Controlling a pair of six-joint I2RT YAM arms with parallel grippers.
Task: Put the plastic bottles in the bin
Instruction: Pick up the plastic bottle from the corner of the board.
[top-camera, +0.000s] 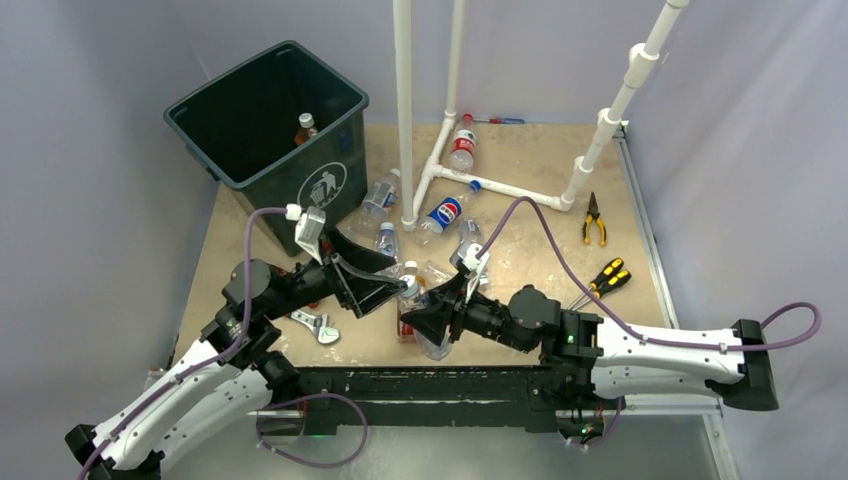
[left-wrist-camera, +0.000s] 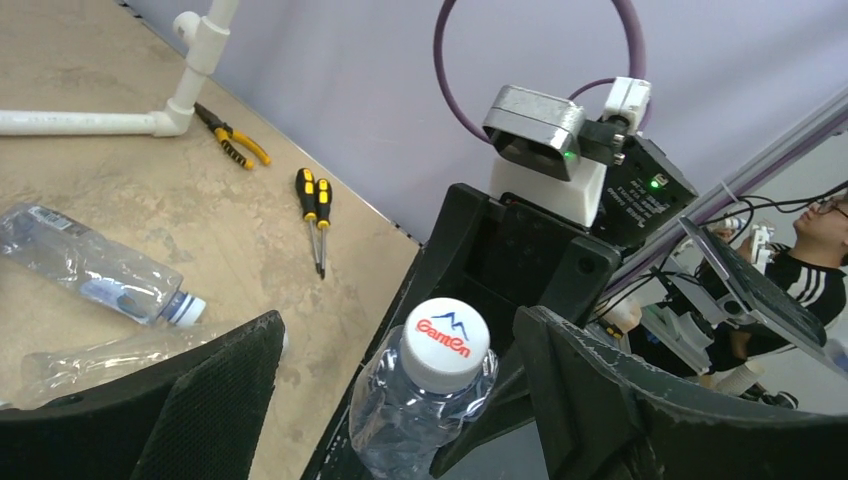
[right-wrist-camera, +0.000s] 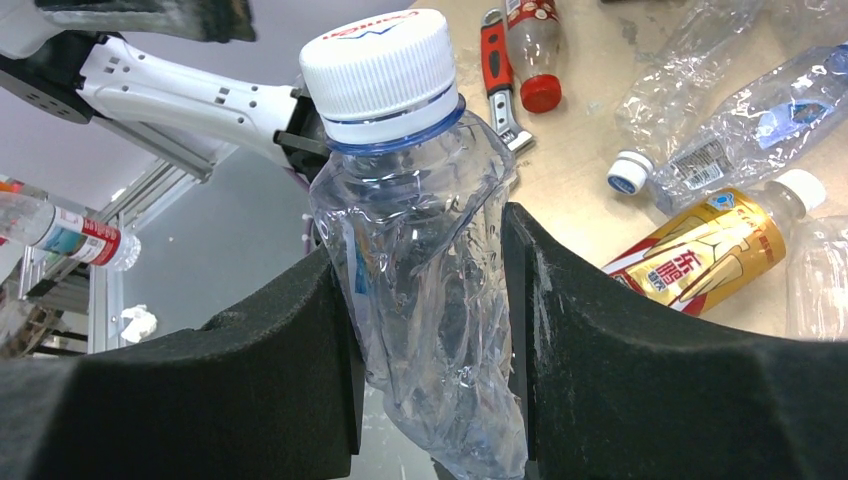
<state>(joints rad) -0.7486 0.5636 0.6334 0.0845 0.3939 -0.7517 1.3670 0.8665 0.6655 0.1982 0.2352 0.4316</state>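
Note:
My right gripper (right-wrist-camera: 430, 300) is shut on a crushed clear plastic bottle (right-wrist-camera: 420, 230) with a white cap and holds it upright above the table's near edge (top-camera: 408, 300). My left gripper (left-wrist-camera: 400, 330) is open, one finger on each side of that bottle's cap (left-wrist-camera: 445, 345), with a gap on both sides. The dark green bin (top-camera: 270, 120) stands at the far left with an amber bottle (top-camera: 305, 128) inside. Loose bottles lie on the table: a red-labelled one (top-camera: 462, 148), a blue-labelled one (top-camera: 443, 213), clear ones (top-camera: 378, 200) and a yellow-labelled one (right-wrist-camera: 700, 260).
A white pipe frame (top-camera: 405, 110) rises from the table's far middle. Yellow-handled pliers (top-camera: 594, 222) and screwdrivers (top-camera: 608, 276) lie at the right. A wrench (top-camera: 318, 326) rests near the left arm. The bin's logo side faces the arms.

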